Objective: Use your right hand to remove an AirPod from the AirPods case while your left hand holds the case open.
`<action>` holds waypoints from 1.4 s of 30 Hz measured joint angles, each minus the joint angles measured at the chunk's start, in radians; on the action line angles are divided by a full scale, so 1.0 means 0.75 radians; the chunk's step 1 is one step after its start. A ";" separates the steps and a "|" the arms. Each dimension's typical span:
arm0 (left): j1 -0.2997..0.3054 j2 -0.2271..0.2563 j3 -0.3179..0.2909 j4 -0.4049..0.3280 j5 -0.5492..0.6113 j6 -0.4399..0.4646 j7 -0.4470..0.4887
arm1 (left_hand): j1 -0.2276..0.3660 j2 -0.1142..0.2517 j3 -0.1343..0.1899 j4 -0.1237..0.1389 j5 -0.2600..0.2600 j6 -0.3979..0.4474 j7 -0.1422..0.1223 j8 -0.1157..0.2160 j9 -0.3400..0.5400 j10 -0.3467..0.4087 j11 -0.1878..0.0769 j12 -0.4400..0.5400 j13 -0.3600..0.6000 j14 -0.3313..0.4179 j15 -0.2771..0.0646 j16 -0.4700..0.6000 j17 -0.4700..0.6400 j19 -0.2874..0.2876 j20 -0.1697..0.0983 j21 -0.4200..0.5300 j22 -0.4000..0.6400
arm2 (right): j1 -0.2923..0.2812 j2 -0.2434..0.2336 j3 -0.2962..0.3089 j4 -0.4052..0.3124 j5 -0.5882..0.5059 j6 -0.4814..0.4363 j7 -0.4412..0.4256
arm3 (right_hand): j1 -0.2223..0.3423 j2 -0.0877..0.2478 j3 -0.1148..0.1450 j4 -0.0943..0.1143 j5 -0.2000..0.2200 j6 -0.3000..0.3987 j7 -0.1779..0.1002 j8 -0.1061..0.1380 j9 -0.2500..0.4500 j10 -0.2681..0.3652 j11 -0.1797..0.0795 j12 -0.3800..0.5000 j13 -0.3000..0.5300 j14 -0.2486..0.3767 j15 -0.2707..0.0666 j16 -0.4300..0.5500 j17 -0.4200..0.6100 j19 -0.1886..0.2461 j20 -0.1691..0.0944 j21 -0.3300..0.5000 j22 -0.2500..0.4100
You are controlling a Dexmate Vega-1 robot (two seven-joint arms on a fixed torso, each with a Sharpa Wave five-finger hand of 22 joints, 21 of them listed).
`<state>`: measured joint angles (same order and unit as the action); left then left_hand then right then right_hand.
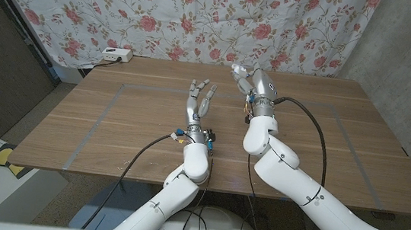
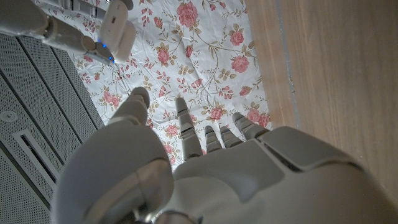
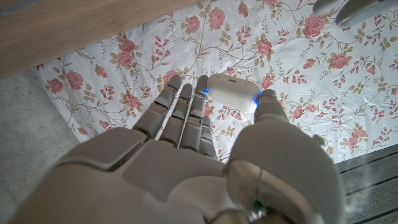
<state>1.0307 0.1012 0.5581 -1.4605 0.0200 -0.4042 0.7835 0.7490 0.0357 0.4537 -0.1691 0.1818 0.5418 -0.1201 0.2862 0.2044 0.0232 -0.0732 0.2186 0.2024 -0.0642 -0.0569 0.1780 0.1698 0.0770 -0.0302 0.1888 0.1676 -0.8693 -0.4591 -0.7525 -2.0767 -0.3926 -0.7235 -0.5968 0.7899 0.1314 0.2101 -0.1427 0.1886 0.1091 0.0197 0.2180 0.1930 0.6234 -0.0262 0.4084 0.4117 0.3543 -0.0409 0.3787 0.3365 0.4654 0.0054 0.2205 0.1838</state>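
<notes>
The wooden table (image 1: pixel 114 113), broad, rectangular and matte-grained with faint taped lines, lay before a floral cloth backdrop (image 1: pixel 162 18); a white power strip (image 1: pixel 116 54) sat at its far left edge. My right hand (image 1: pixel 251 81), smooth grey-white plastic, was raised above the far middle of the table, pinching the rounded, glossy white AirPods case (image 3: pixel 233 93) between thumb and fingers (image 3: pixel 186 102). My left hand (image 1: pixel 199 103) hovered just beside and nearer, its fingers spread and straight, holding nothing. Whether the case lid was up, I could not tell. Bare tabletop extended on both sides of my arms.
</notes>
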 measured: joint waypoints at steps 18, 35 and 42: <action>-0.017 -0.028 0.051 0.008 0.038 0.026 0.049 | 0.083 -0.002 -0.013 0.001 0.035 -0.020 -0.072 -0.032 -0.006 -0.012 -0.022 0.000 0.000 0.000 0.000 0.000 0.000 0.014 0.014 0.000 0.000 | -0.025 0.027 -0.001 -0.010 -0.005 -0.006 0.009 | 0.002 -0.002 -0.001 0.001 0.000 0.000 0.000 0.000 0.000 0.000 0.000 0.004 0.005 0.000 0.000 0.000 0.006 -0.007 0.007 0.000 0.000; -0.034 -0.052 0.083 0.039 0.027 0.008 0.045 | 0.098 -0.017 -0.083 0.031 0.061 0.173 -0.042 0.011 -0.002 -0.014 -0.029 0.000 0.000 0.000 0.000 0.000 0.000 0.009 0.009 0.000 0.004 | -0.074 0.027 0.045 -0.062 0.104 0.027 0.042 | -0.001 -0.005 -0.006 0.006 -0.001 0.007 0.007 0.000 0.000 0.010 0.001 0.005 0.006 0.000 0.000 0.000 0.006 -0.014 0.014 0.000 0.000; -0.036 -0.069 0.094 0.054 0.043 -0.007 0.068 | 0.116 -0.025 -0.100 0.025 0.061 0.245 -0.035 0.024 -0.002 0.008 -0.036 0.005 0.000 0.007 0.007 0.000 0.000 0.009 0.009 0.000 0.003 | -0.089 0.017 0.055 -0.076 0.130 0.039 0.040 | 0.004 -0.003 -0.006 0.006 -0.002 0.007 0.007 -0.004 0.000 0.010 0.001 0.005 0.005 0.000 0.000 0.000 0.006 -0.014 0.014 0.000 0.000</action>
<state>1.0036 0.0497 0.6288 -1.4203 0.0522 -0.4092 0.8342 0.8359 0.0171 0.3785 -0.1503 0.2274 0.7253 -0.1464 0.3039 0.2026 0.0290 -0.1001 0.2224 0.2021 -0.0589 -0.0517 0.1780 0.1697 0.0839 -0.0234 0.1888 0.1702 -0.9361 -0.4462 -0.7112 -2.1338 -0.2950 -0.6939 -0.5669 0.7930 0.1294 0.2053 -0.1378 0.1874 0.1145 0.0252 0.2153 0.1930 0.6307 -0.0258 0.4123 0.4153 0.3543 -0.0409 0.3786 0.3412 0.4549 0.0159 0.2206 0.1837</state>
